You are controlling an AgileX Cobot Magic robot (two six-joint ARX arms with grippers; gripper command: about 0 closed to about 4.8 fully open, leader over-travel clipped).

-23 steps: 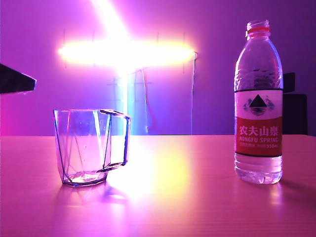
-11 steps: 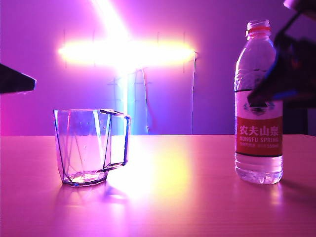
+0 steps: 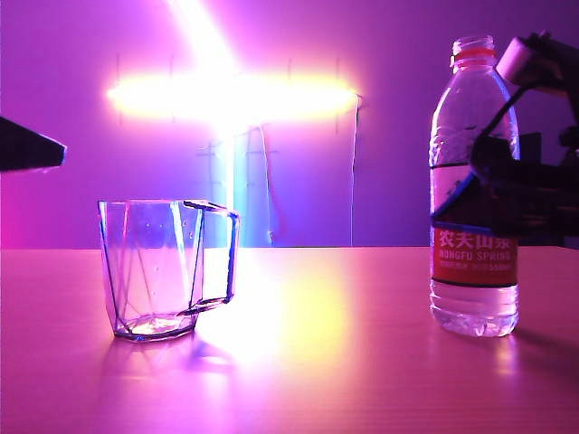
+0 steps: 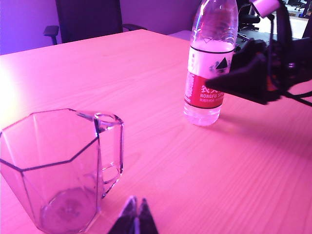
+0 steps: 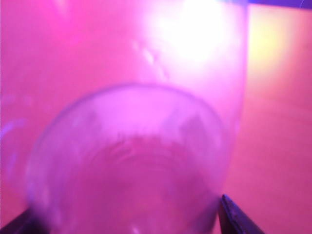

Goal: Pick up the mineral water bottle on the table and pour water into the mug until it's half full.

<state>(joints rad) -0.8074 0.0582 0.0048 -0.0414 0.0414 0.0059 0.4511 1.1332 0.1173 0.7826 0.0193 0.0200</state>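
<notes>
Right gripper (image 4: 214,83) reaches in level, fingers spread wide; left gripper (image 4: 135,214) hangs pinched together.

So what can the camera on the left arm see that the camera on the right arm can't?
Only the left wrist view shows the empty mug, the shut left gripper beside it, the bottle's red label, and the right gripper reaching to the bottle. Only the right wrist view shows the bottle very close and blurry between two open fingertips, one on each side. Both show the mineral water bottle standing on the pink table.
</notes>
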